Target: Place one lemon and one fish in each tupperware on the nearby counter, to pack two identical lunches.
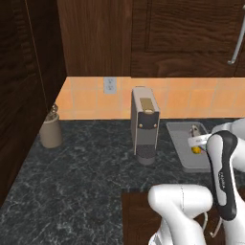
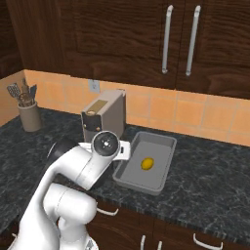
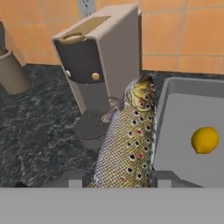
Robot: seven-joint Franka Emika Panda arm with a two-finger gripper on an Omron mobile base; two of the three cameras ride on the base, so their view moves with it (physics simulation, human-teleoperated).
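Note:
My gripper is shut on a spotted tan fish, which hangs head-forward just left of the grey tupperware's near-left rim, close beside the coffee machine. One yellow lemon lies inside that tupperware. From the left base view the gripper hovers over the tupperware with the fish and the lemon showing by it. In the right base view the arm's wrist hides the hand at the left rim of the tupperware, and the lemon rests mid-tray.
A tall beige-and-grey coffee machine stands directly left of the tupperware on the dark marbled counter. A utensil holder sits far left. Orange tiles and dark cabinets back the counter.

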